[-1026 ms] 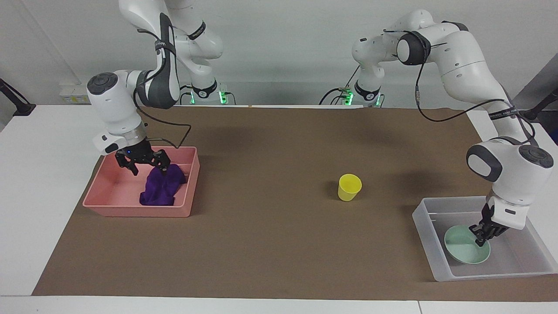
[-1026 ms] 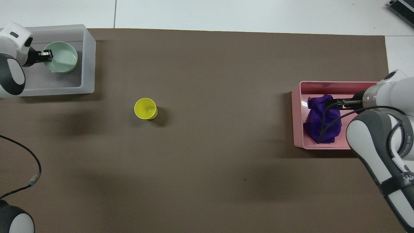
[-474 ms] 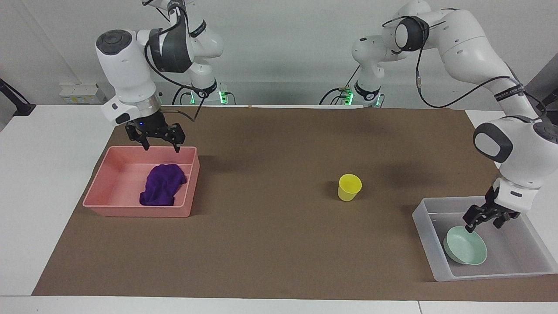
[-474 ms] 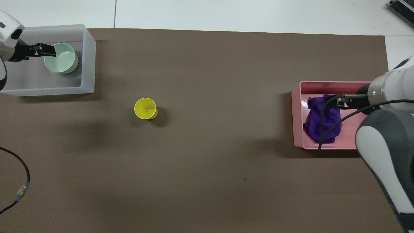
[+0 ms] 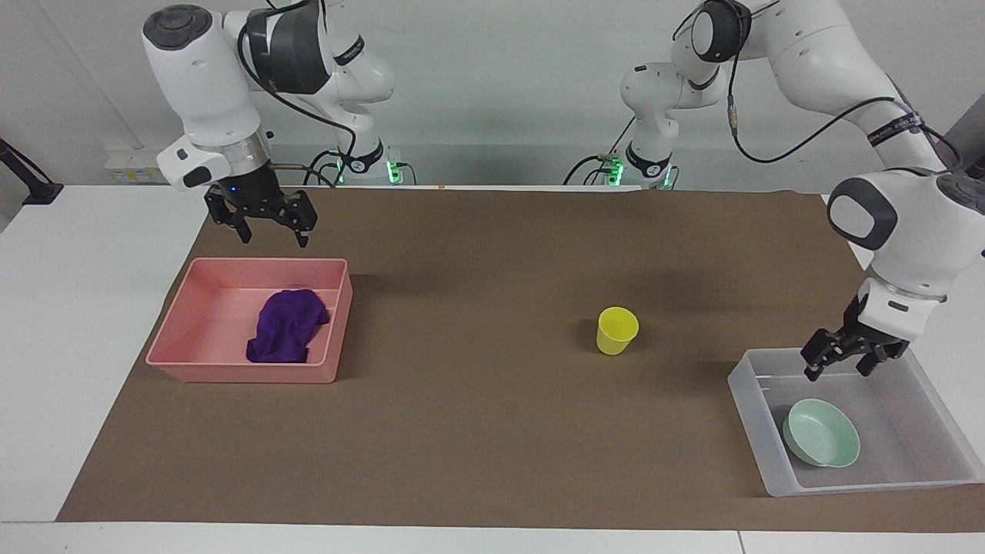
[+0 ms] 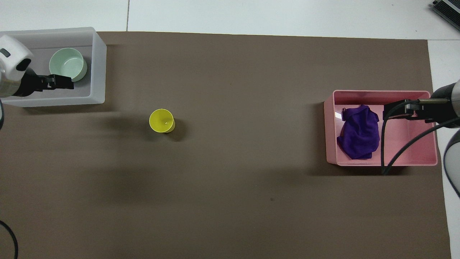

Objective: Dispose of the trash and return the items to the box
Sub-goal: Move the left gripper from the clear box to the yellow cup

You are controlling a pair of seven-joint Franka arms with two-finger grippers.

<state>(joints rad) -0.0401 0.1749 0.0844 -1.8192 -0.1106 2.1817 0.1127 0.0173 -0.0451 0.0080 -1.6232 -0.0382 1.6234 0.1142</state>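
1. Hovering empty, the right gripper (image 5: 272, 229) hangs in the air over the robot-side wall of the pink tray (image 5: 196, 312), fingers spread apart with nothing between them. In the overhead view that same gripper (image 6: 390, 110) shows over the tray (image 6: 413, 158) interior, but the facing view makes it clear it's well up off it.
2. The rag (image 5: 286, 326) lies below that gripper, crumpled on the tray floor toward the table-middle wall. Not touching the fingers at all. From above the rag (image 6: 358, 132) is just beside the gripper's tips.
3. The left gripper (image 5: 839, 366) is up over the robot-side edge of the box (image 5: 750, 415), fingers apart too, holding nothing. From overhead this gripper (image 6: 68, 82) sits over the box (image 6: 97, 64) floor.
4. The bowl (image 5: 821, 442) rests inside the box, below the left gripper and clear of it, sitting upright and flat near the wall that faces the middle of the table. In the overhead view the bowl (image 6: 68, 64) is just past the gripper's tips, farther from the robots.
5. The cup (image 5: 616, 330) stands upright on the brown mat (image 5: 477, 431), out in the open, well apart from both grippers but a lot closer to the left one and the box. The cup (image 6: 161, 121) is mouth-up from above, nothing visible in it.
6. Both arms come down from their bases onto their own ends of the mat (image 6: 230, 201).
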